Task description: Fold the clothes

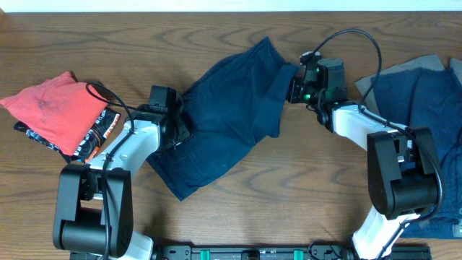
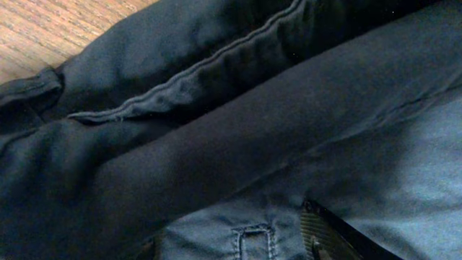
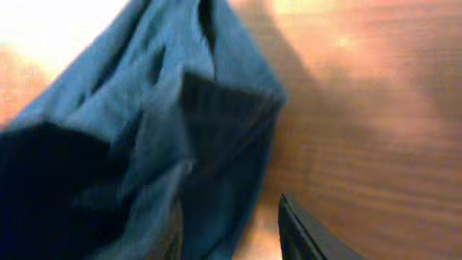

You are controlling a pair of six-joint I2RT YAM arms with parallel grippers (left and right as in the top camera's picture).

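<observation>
A dark navy garment [image 1: 224, 115] lies spread and creased at the table's centre. My left gripper [image 1: 177, 128] is at its left edge. In the left wrist view its jaws [image 2: 234, 242] are open, with navy fabric and a belt loop [image 2: 253, 240] between them. My right gripper [image 1: 292, 90] is at the garment's upper right corner. In the right wrist view its jaws [image 3: 231, 235] are open and straddle the fabric edge [image 3: 216, 144], with bare table showing beside the right finger. A red garment [image 1: 54, 108] lies at the far left on a black one with orange-white print [image 1: 101, 133].
A pile of navy garments [image 1: 422, 101], one grey-edged, lies at the right edge of the wooden table [image 1: 303, 188]. The right arm's base stands in front of that pile. The left arm's base stands at the front left.
</observation>
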